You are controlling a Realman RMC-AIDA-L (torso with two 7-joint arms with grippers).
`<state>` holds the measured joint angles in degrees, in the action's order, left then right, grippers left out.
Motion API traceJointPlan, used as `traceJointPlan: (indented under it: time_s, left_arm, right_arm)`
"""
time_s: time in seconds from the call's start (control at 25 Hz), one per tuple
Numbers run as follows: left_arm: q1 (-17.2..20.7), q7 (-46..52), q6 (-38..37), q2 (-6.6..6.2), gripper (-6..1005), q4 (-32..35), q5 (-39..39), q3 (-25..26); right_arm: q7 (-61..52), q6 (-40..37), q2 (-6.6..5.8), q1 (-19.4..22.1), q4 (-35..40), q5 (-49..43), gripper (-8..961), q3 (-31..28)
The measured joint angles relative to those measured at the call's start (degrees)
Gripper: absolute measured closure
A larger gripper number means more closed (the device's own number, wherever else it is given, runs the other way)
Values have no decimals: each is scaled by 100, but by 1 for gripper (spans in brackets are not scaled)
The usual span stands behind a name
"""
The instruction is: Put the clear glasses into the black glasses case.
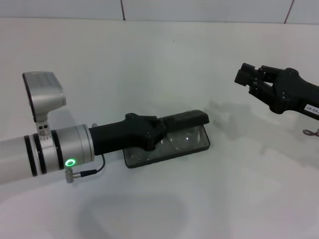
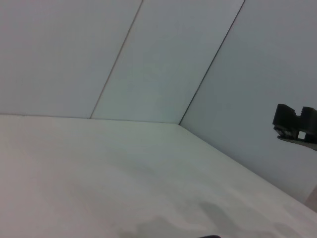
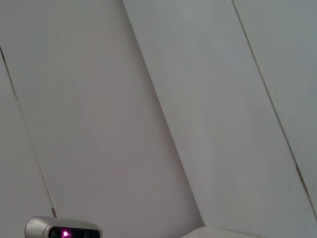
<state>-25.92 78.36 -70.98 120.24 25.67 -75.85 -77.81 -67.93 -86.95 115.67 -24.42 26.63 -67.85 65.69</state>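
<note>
Nearest, the left tool (image 1: 162, 130) is stretched over the black glasses case (image 1: 192, 119); whether it is spread cannot be told. The clear glasses (image 1: 187, 139) are seen inside the open case on the white worktop (image 1: 159, 69). Farther off, the right tool (image 1: 244, 75) is held up.

Clear glasses (image 1: 187, 139) apparently in black glasses case (image 1: 149, 158); left gripper (image 1: 187, 119) above; right gripper (image 1: 247, 76) right.

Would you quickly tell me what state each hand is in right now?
Left hand: over the black oblong hard-shell glasses case; cannot be told.
Right hand: raised, empty; cannot be told.
</note>
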Motion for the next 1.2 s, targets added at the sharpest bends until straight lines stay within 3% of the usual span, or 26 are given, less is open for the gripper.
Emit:
traceJointPlan:
  time_s: [1.2]
  left_arm:
    - [-76,-14,164,-7,937,-211,-38,-134]
  right_arm:
    - [9,83,17,-92,0,0,645,40]
